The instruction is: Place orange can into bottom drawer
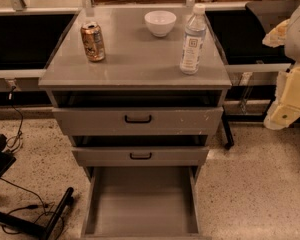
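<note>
The orange can [92,41] stands upright at the left of the grey cabinet top [135,64]. The bottom drawer [142,204] is pulled out towards me, and its plain grey floor holds nothing. My gripper [289,91] hangs at the right edge of the view. It is to the right of the cabinet, higher than its top, and far from the can. It holds nothing that I can see.
A clear water bottle [193,39] stands at the right of the cabinet top and a white bowl [160,22] at the back centre. The two upper drawers with black handles [138,119] are slightly ajar. Cables and a black stand leg [50,214] lie on the floor at the left.
</note>
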